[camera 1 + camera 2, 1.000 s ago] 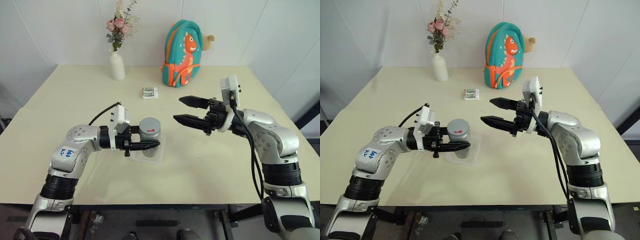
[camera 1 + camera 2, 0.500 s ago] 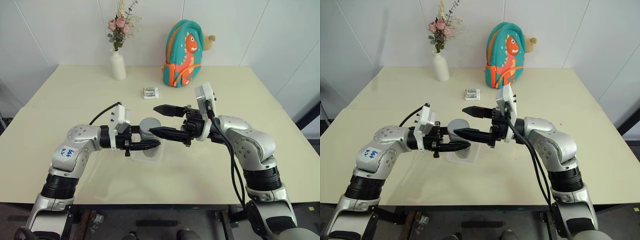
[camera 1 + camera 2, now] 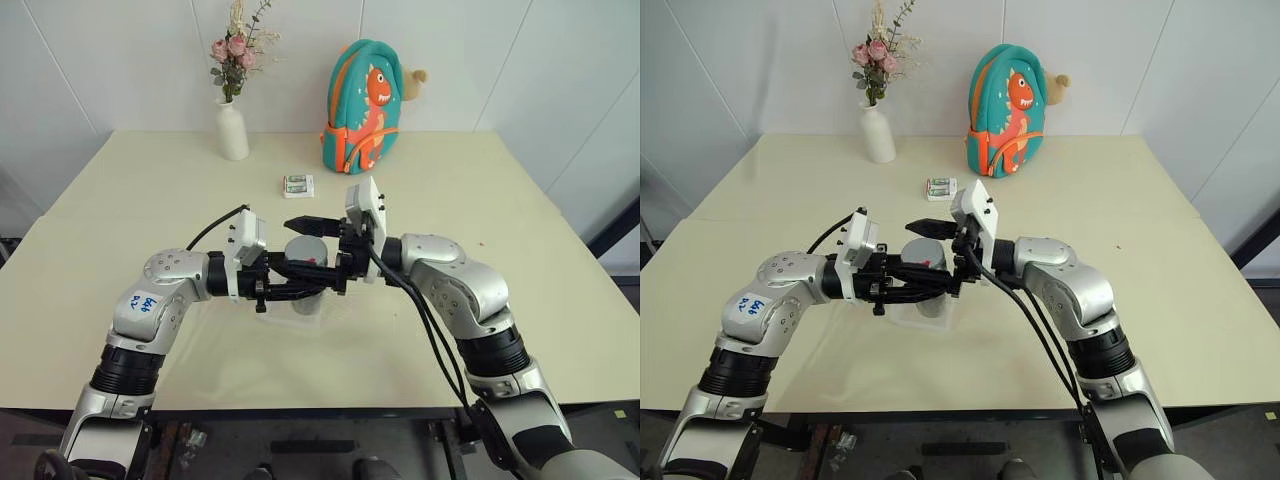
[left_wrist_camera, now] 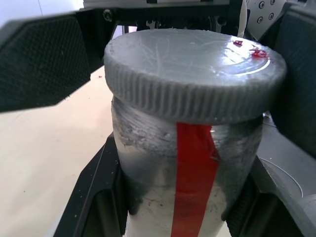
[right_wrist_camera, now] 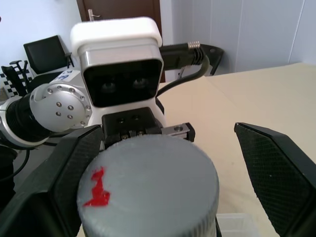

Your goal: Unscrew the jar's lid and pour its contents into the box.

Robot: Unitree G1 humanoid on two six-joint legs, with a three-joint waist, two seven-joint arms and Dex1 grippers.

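Left tool (image 3: pixel 300 290) is clamped round the body of the jar (image 4: pixel 187 168), holding it upright over the clear box (image 3: pixel 318 312) on the tabletop (image 3: pixel 480 200). Right tool (image 5: pixel 163 163) stands wide apart, one finger either side of the lid (image 5: pixel 148 182), not touching. Unscrewing looks about to start: next it must close on the ribbed rim and twist. Jar is dull silver with a red stripe; lid carries a small red mark.
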